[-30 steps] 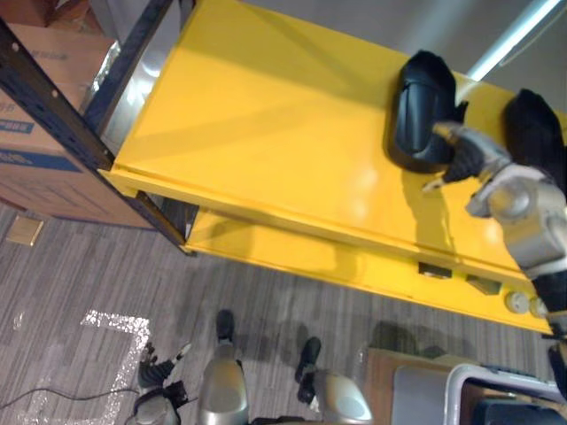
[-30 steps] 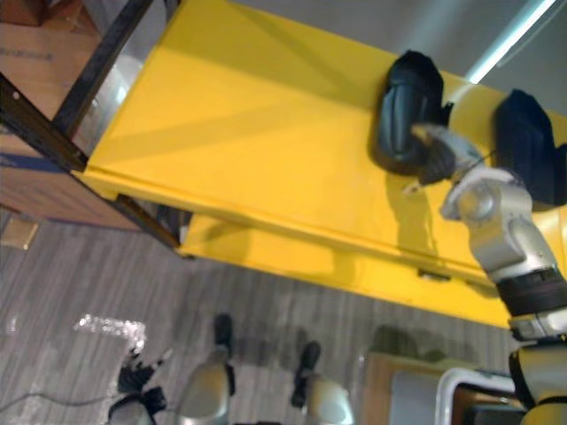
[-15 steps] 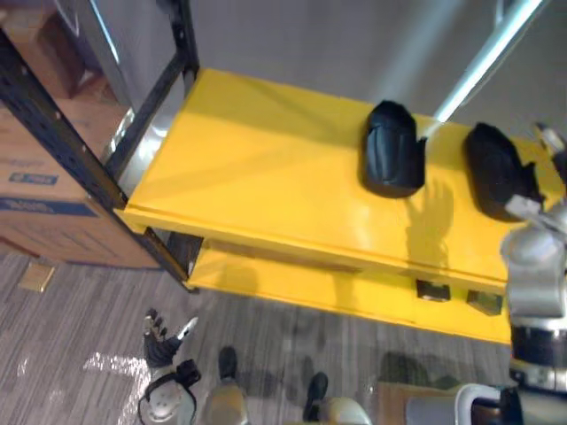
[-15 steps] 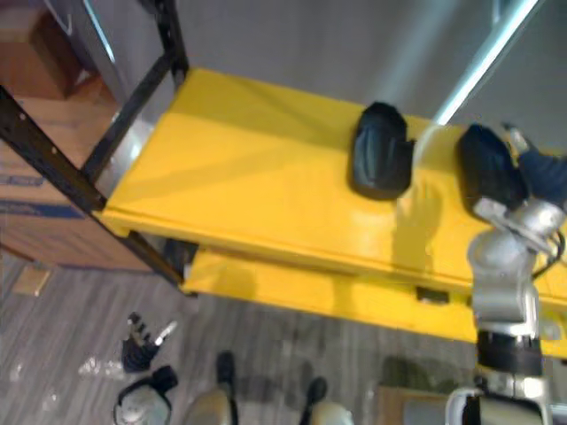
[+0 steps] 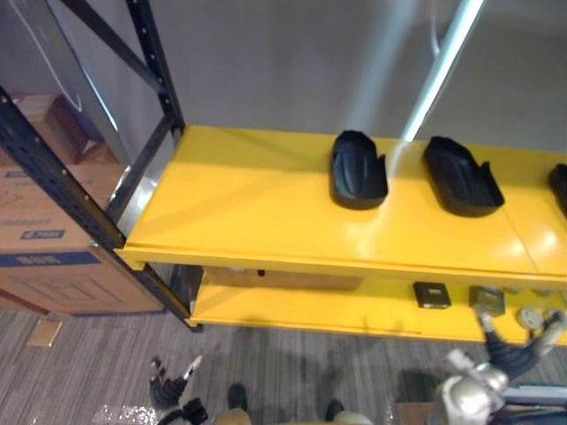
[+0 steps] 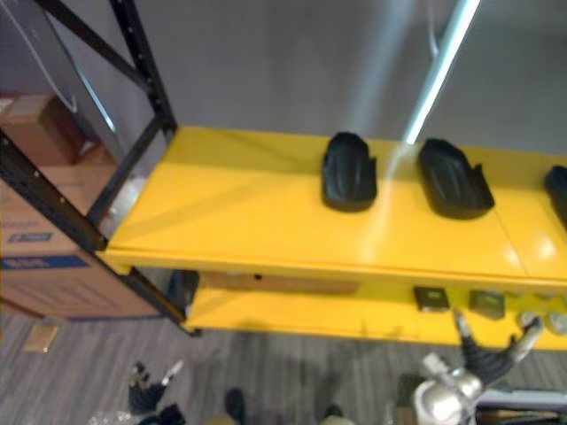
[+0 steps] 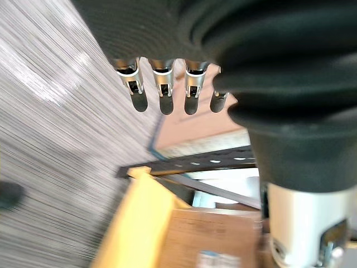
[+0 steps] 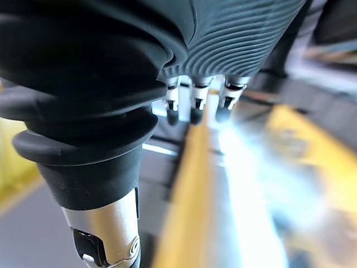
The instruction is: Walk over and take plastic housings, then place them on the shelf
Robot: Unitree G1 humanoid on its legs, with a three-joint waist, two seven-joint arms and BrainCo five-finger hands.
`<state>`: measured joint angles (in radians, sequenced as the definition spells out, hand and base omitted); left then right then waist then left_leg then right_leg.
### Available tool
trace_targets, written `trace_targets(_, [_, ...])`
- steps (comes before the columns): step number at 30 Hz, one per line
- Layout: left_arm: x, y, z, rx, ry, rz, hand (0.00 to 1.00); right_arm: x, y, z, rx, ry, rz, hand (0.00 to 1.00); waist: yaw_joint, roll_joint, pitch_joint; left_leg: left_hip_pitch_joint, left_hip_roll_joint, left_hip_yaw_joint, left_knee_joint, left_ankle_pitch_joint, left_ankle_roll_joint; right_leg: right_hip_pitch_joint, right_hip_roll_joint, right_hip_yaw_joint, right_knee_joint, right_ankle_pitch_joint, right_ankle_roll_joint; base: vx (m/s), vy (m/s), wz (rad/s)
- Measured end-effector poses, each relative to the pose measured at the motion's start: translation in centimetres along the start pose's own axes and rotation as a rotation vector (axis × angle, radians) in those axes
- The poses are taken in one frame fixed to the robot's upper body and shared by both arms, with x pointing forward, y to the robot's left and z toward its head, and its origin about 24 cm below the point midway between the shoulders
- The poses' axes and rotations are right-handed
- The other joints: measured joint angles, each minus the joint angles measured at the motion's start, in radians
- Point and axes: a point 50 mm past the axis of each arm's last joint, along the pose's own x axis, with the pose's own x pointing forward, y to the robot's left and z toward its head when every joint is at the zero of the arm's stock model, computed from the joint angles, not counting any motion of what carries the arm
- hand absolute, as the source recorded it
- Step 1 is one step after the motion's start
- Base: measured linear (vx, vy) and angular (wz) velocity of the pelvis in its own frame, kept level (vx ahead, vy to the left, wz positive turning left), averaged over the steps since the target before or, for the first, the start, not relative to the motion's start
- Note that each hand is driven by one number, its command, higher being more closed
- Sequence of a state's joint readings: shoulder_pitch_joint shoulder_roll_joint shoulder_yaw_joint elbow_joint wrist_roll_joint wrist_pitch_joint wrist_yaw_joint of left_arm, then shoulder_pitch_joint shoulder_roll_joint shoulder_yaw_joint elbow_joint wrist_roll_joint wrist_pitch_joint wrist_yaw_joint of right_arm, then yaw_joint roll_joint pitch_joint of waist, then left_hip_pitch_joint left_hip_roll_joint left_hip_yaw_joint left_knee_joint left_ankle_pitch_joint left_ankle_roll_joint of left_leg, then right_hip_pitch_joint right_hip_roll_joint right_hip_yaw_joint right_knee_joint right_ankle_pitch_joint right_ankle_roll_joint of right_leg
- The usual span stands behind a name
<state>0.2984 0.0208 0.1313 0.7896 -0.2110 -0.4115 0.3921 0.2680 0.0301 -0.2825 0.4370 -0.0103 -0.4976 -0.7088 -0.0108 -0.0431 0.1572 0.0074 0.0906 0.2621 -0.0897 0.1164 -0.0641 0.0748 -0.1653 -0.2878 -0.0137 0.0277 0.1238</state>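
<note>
Down at the lower left, the left hand [image 5: 168, 388] hangs empty with its fingers spread. On the yellow shelf [image 5: 248, 204] a black plastic housing [image 5: 358, 170] lies near a second housing [image 5: 461, 175]. The right hand [image 5: 518, 352] is also splayed and empty. The shells look stiff, light and smooth, so grip across the raised side walls. The eye views show the housings, and the wrist views confirm straight fingers.
</note>
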Motion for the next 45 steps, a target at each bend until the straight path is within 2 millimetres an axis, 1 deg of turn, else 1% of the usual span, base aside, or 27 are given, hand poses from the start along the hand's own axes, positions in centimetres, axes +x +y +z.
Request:
trace_targets(2, [0.0, 0.5, -0.6, 0.002, 0.031, 0.022, 0.0, -0.5, 0.1, -2.0, -0.036, 0.094, 0.031, 0.0, 0.005, -0.005, -0.004, 0.014, -0.001, 0.011, 0.0, -0.007, -0.001, 0.006, -0.002, 0.013, 0.0, 0.0, 0.001, 0.02, 0.018, -0.12])
trace_targets(3, [0.3, 1.1, -2.0, -0.042, 0.131, 0.119, 0.0, -1.3, 0.8, -6.0, -0.008, 0.368, -0.013, 0.0, 0.027, -0.013, -0.003, 0.117, -0.03, 0.019, 0.0, -0.083, -0.025, 0.114, -0.027, -0.009, 0.005, -0.063, 0.013, 0.01, 0.01, -0.08])
trace_targets(8, [0.3, 1.1, -2.0, -0.047, 0.132, 0.123, 0.0, -1.3, 0.8, -6.0, -0.006, 0.367, -0.012, 0.0, 0.027, -0.013, -0.003, 0.116, -0.03, 0.02, 0.0, -0.085, -0.027, 0.114, -0.026, -0.009, 0.002, -0.063, 0.013, 0.0, 0.0, 0.0])
trace_targets(11, [0.4, 1.4, -2.3, -0.145, 0.189, 0.136, 0.0, -1.3, 0.9, -6.1, 0.015, 0.382, 0.021, 0.0, 0.027, -0.013, -0.003, 0.116, -0.03, 0.019, 0.0, -0.087, -0.028, 0.114, -0.025, -0.006, -0.002, -0.063, 0.013, 0.0, 0.0, 0.0])
trace_targets(15, [0.3, 2.3, -3.5, -0.296, 0.31, 0.172, 0.0, -1.2, 0.7, -6.6, 0.095, 0.434, 0.081, 0.0, 0.027, -0.014, -0.002, 0.117, -0.033, 0.015, 0.0, -0.089, -0.027, 0.116, -0.024, -0.005, -0.006, -0.063, 0.013, 0.0, 0.0, 0.0])
trace_targets(17, [0.1, 2.9, -4.2, -0.326, 0.358, 0.189, 0.0, -1.1, 0.7, -6.8, 0.134, 0.458, 0.115, 0.0, 0.027, -0.014, -0.002, 0.119, -0.035, 0.011, 0.0, -0.089, -0.026, 0.119, -0.025, -0.005, -0.008, -0.063, 0.012, 0.0, 0.0, 0.0])
trace_targets(20, [-0.2, 3.5, -5.3, -0.372, 0.443, 0.198, 0.0, -1.2, 0.9, -7.2, 0.146, 0.501, 0.184, 0.0, 0.028, -0.016, -0.001, 0.121, -0.035, 0.011, 0.0, -0.09, -0.025, 0.119, -0.025, -0.003, -0.008, -0.064, 0.011, 0.0, 0.0, 0.0])
trace_targets(22, [-0.4, 3.5, -5.6, -0.366, 0.46, 0.185, 0.0, -1.2, 1.0, -7.2, 0.149, 0.503, 0.206, 0.0, 0.029, -0.015, 0.0, 0.121, -0.035, 0.011, 0.0, -0.09, -0.025, 0.118, -0.025, -0.002, -0.005, -0.065, 0.009, 0.0, 0.0, 0.0])
trace_targets(23, [-0.3, 3.3, -5.5, -0.366, 0.456, 0.175, 0.0, -1.0, 1.3, -7.1, 0.154, 0.497, 0.212, 0.0, 0.029, -0.014, 0.007, 0.12, -0.035, 0.01, 0.001, -0.09, -0.025, 0.114, -0.025, -0.001, 0.0, -0.071, 0.0, 0.0, 0.0, -0.03])
trace_targets(24, [-0.1, 3.0, -5.1, -0.369, 0.443, 0.154, 0.0, -0.6, 1.7, -6.7, 0.161, 0.484, 0.219, 0.0, 0.03, -0.009, 0.019, 0.111, -0.034, 0.012, 0.001, -0.09, -0.025, 0.097, -0.026, 0.006, 0.007, -0.071, -0.001, -0.01, 0.009, -0.08])
trace_targets(26, [0.7, 2.1, -3.9, -0.38, 0.401, 0.116, 0.0, 0.5, 2.7, -5.6, 0.184, 0.441, 0.236, 0.0, 0.034, -0.01, 0.054, 0.097, -0.034, 0.016, 0.001, -0.088, -0.023, 0.075, -0.027, 0.016, 0.016, -0.071, -0.001, -0.05, 0.016, -0.08])
trace_targets(29, [2.4, 0.3, -1.1, -0.409, 0.302, 0.039, 0.0, 1.8, 4.1, -3.8, 0.228, 0.369, 0.248, 0.0, 0.038, -0.012, 0.112, 0.047, -0.034, 0.016, 0.007, -0.079, -0.021, 0.012, -0.029, 0.029, 0.031, -0.069, 0.0, -0.04, 0.02, 0.0])
trace_targets(30, [2.6, 0.0, -0.7, -0.404, 0.284, 0.022, 0.0, 2.0, 4.3, -3.5, 0.236, 0.359, 0.247, 0.0, 0.04, -0.015, 0.122, 0.04, -0.035, 0.018, 0.007, -0.076, -0.017, 0.003, -0.029, 0.034, 0.036, -0.067, 0.0, 0.01, 0.022, -0.1])
trace_targets(31, [3.0, -0.5, 0.1, -0.382, 0.258, -0.01, 0.0, 2.2, 4.5, -3.1, 0.246, 0.341, 0.246, 0.0, 0.046, -0.019, 0.14, 0.03, -0.035, 0.024, 0.007, -0.075, -0.014, -0.012, -0.029, 0.043, 0.038, -0.058, 0.003, 0.04, 0.018, -0.11])
trace_targets(32, [3.3, -0.9, 0.7, -0.352, 0.237, -0.033, 0.0, 2.4, 4.6, -2.8, 0.251, 0.333, 0.243, 0.0, 0.045, -0.024, 0.145, 0.021, -0.036, 0.026, 0.008, -0.075, -0.013, -0.022, -0.029, 0.046, 0.038, -0.052, 0.007, 0.08, 0.024, -0.11])
trace_targets(33, [3.6, -1.5, 1.6, -0.307, 0.201, -0.073, 0.0, 2.7, 4.7, -2.4, 0.259, 0.322, 0.236, 0.0, 0.046, -0.028, 0.167, 0.02, -0.037, 0.028, 0.021, -0.08, -0.007, -0.021, -0.03, 0.051, 0.038, -0.05, 0.004, 0.11, 0.031, -0.11])
trace_targets(34, [4.0, -2.2, 2.8, -0.243, 0.149, -0.125, 0.0, 2.9, 5.0, -1.9, 0.277, 0.307, 0.233, 0.0, 0.047, -0.036, 0.187, -0.004, -0.029, 0.033, 0.085, -0.119, -0.006, -0.023, -0.031, 0.071, 0.039, -0.049, 0.003, 0.08, 0.022, -0.13])
trace_targets(35, [4.1, -2.3, 3.0, -0.234, 0.142, -0.133, 0.0, 3.0, 5.1, -1.8, 0.278, 0.305, 0.233, 0.0, 0.049, -0.036, 0.189, -0.009, -0.026, 0.036, 0.097, -0.127, -0.007, -0.025, -0.03, 0.076, 0.039, -0.048, 0.002, 0.09, 0.037, -0.39])
trace_targets(36, [4.2, -2.7, 3.5, -0.177, 0.112, -0.17, 0.0, 3.2, 5.3, -1.3, 0.277, 0.281, 0.244, 0.0, 0.053, -0.034, 0.2, -0.023, -0.012, 0.059, 0.159, -0.171, -0.006, -0.033, -0.027, 0.109, 0.042, -0.046, -0.002, 0.05, 0.028, -0.44])
trace_targets(37, [4.3, -2.8, 3.6, -0.152, 0.103, -0.181, 0.0, 3.3, 5.4, -1.0, 0.281, 0.27, 0.25, 0.0, 0.052, -0.033, 0.2, -0.032, -0.007, 0.066, 0.185, -0.188, -0.005, -0.04, -0.026, 0.123, 0.044, -0.045, -0.003, 0.09, 0.043, -0.68])
trace_targets(38, [4.3, -3.2, 3.9, -0.098, 0.083, -0.208, 0.0, 3.6, 5.3, -0.7, 0.301, 0.259, 0.246, 0.0, 0.05, -0.029, 0.203, -0.046, 0.006, 0.081, 0.236, -0.221, -0.007, -0.052, -0.023, 0.151, 0.051, -0.043, -0.004, 0.06, 0.031, -0.58])
trace_targets(40, [4.3, -3.8, 4.2, -0.027, 0.059, -0.259, 0.0, 3.8, 5.2, -0.4, 0.306, 0.243, 0.245, 0.0, 0.047, -0.022, 0.217, -0.047, 0.028, 0.103, 0.292, -0.263, -0.005, -0.061, -0.014, 0.193, 0.057, -0.035, -0.006, 0.05, 0.045, -0.85])
trace_targets(41, [4.2, -4.3, 4.4, 0.027, 0.042, -0.311, 0.0, 3.8, 4.9, -0.4, 0.3, 0.239, 0.247, 0.0, 0.046, -0.014, 0.222, -0.047, 0.06, 0.13, 0.35, -0.303, -0.007, -0.074, 0.009, 0.241, 0.059, -0.012, -0.012, 0.03, 0.062, -1.03])
trace_targets(42, [4.2, -4.5, 4.6, 0.055, 0.032, -0.33, 0.0, 3.7, 4.8, -0.5, 0.297, 0.239, 0.248, 0.0, 0.045, -0.011, 0.226, -0.046, 0.071, 0.134, 0.372, -0.317, -0.004, -0.077, 0.018, 0.258, 0.059, -0.001, -0.013, 0.01, 0.054, -1.05])
trace_targets(43, [4.3, -4.9, 4.9, 0.084, 0.015, -0.358, 0.0, 3.7, 4.5, -0.6, 0.299, 0.238, 0.25, 0.0, 0.037, -0.007, 0.235, -0.045, 0.085, 0.133, 0.403, -0.338, -0.004, -0.077, 0.027, 0.278, 0.059, 0.009, -0.01, 0.0, 0.053, -0.75])
trace_targets(45, [4.6, -6.3, 6.5, 0.143, -0.043, -0.425, 0.0, 3.4, 3.4, -1.1, 0.294, 0.243, 0.252, 0.0, 0.008, -0.007, 0.261, -0.045, 0.104, 0.138, 0.463, -0.385, -0.009, -0.084, 0.037, 0.312, 0.063, 0.013, -0.006, -0.02, 0.061, -0.66])
